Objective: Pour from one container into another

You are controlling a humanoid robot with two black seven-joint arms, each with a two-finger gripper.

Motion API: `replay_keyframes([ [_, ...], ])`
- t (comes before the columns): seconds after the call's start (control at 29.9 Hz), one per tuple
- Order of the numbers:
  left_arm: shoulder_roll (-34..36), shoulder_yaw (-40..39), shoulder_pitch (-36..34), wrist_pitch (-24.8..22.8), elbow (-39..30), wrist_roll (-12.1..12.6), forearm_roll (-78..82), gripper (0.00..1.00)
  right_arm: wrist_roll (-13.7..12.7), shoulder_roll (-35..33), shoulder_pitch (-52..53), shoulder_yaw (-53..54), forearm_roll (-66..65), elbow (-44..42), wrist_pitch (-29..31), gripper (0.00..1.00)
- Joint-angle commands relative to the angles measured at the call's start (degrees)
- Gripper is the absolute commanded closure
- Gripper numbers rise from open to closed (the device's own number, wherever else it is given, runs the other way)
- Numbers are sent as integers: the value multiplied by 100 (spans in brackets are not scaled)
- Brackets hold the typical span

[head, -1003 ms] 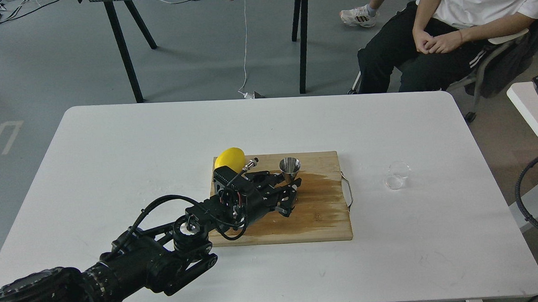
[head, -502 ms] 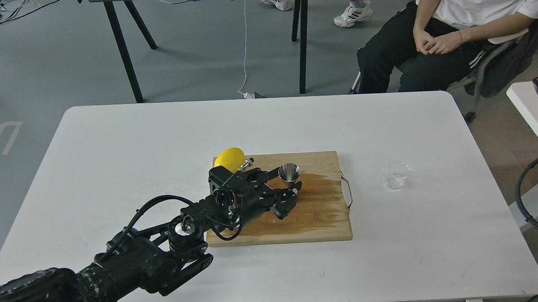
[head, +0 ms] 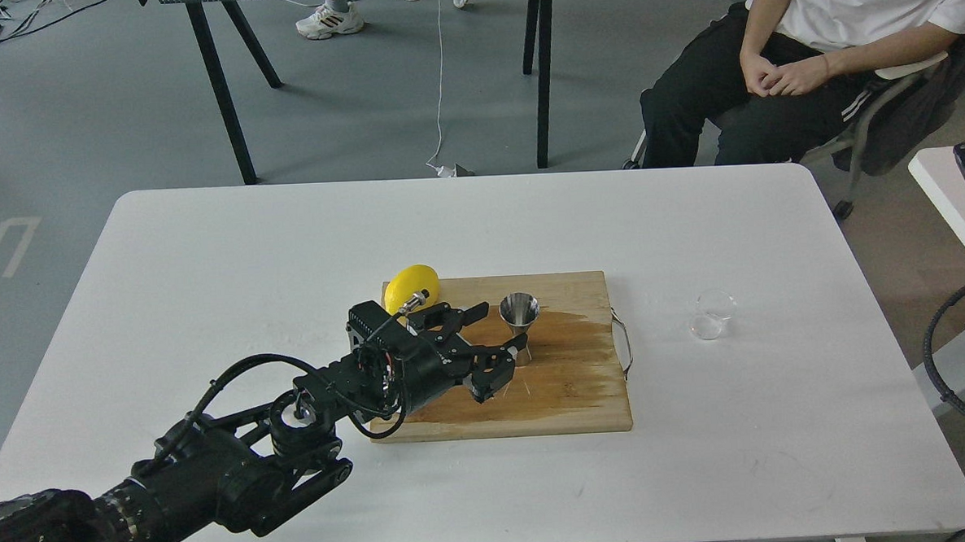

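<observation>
The steel jigger stands upright on the wooden cutting board, at the edge of a dark wet stain. My left gripper is just left of the jigger, open, with one finger pointing past its near side and nothing between the fingers. The clear glass cup stands alone on the white table, well to the right of the board. My right gripper is out of view.
A yellow lemon sits at the board's back left corner, behind my left wrist. The board has a metal handle on its right end. A seated person is beyond the table's far right corner.
The jigger came down onto the board. My left gripper let go of it, opened and drew back to the left.
</observation>
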Motion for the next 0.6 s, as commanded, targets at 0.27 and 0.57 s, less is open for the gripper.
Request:
replay_keyframes([
  [0.27,1117,-189,488,216,-1066,-4,0,24,-26,-26,-16,-9,-9,-17,0,0],
  [0.57,2049,-1139,586,154,-1516,-257,0,23,-61,-166,28,8,-17,-281,0,0],
])
